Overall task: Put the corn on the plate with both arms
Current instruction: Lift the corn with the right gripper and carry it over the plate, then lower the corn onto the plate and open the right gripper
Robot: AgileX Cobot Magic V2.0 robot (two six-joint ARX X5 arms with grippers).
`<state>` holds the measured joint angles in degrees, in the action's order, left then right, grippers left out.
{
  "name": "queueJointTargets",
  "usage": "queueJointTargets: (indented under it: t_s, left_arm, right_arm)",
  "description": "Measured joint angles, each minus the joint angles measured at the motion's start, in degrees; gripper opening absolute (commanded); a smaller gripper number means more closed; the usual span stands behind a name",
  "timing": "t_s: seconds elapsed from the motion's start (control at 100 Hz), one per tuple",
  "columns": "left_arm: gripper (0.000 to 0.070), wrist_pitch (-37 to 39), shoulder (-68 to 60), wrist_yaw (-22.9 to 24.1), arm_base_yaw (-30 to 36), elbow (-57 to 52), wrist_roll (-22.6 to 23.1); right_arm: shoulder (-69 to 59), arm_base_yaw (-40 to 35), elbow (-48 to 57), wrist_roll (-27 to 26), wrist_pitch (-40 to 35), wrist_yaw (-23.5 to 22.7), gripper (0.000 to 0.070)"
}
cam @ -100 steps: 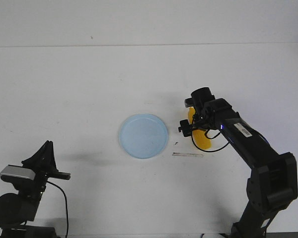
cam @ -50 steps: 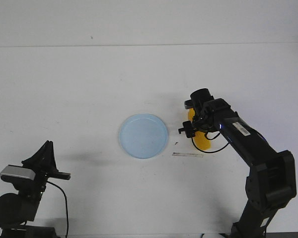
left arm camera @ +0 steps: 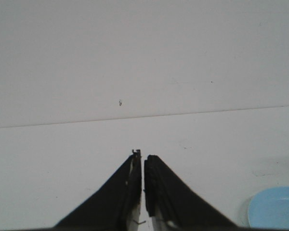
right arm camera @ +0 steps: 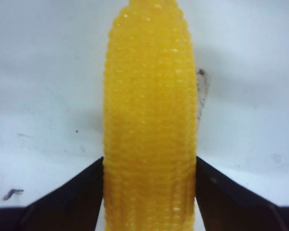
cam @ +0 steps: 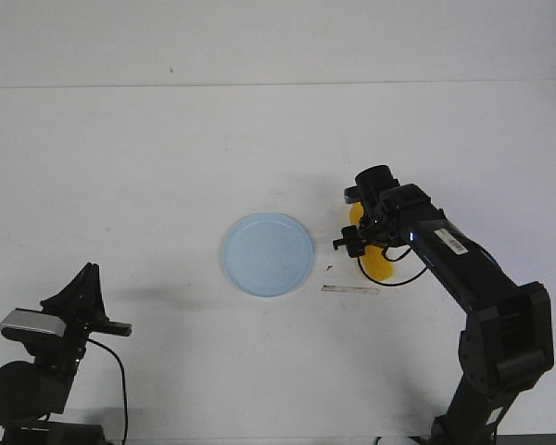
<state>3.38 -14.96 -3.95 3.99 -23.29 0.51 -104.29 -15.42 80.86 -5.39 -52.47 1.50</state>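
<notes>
Two arms shared a white table (cam: 148, 167). The right arm (cam: 463, 269) reached in from the near right corner and was bent down over the corn (cam: 380, 264), which lay on the table just to the right of the plate (cam: 268, 254), apart from it and not on it. In the front view most of the cob was hidden under the wrist; only its yellow-orange lower end and a sliver beside the wrist were visible. The right gripper (right arm camera: 149, 168) was closed on the corn: in the right wrist view the two black fingers (right arm camera: 82, 192) pressed against opposite flanks of the cob (right arm camera: 149, 120), whose kernelled body ran lengthwise between them and away from the camera over the table. The plate sat near the middle of the table, pale blue, round and bare. A thin pale strip (cam: 349, 289) lay on the table just in front of the corn, between the plate and the right arm's base.

The left arm (cam: 46, 343) was folded at the near left corner, well apart from plate and corn. The left gripper (left arm camera: 143, 159) had its fingers pressed together with only a hairline slit between them and held nothing. An edge of the plate (left arm camera: 274, 209) showed at the corner of the left wrist view.
</notes>
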Motion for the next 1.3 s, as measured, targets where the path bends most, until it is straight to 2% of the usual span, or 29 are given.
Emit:
queueJointTargets:
  t_s: [0.18, 0.33, 0.61, 0.78, 1.04, 1.3]
  left_arm:
    - [0.0001, 0.0, 0.0, 0.0, 0.0, 0.0, 0.0]
    - [0.0001, 0.0, 0.0, 0.0, 0.0, 0.0, 0.0]
    - [0.0001, 0.0, 0.0, 0.0, 0.0, 0.0, 0.0]
    - [0.0001, 0.0, 0.0, 0.0, 0.0, 0.0, 0.0]
    - [0.0001, 0.0, 0.0, 0.0, 0.0, 0.0, 0.0]
    - [0.0001, 0.0, 0.0, 0.0, 0.0, 0.0, 0.0]
  right_arm:
    - [4.1, -1.5, 0.0, 0.0, 2.3, 0.1, 0.0332]
    - [6.2, -6.0, 1.2, 0.0, 6.1, -0.1, 0.0332]
    - [6.2, -17.3, 1.3, 0.0, 11.8, -4.9, 0.0332]
    - [4.8, -21.6, 5.3, 0.0, 11.3, -5.5, 0.0332]
    - [-3.0, -21.6, 14.2, 0.0, 8.1, -4.9, 0.0332]
    - [-8.0, -22.4, 15.1, 0.0, 4.8, -5.1, 0.0332]
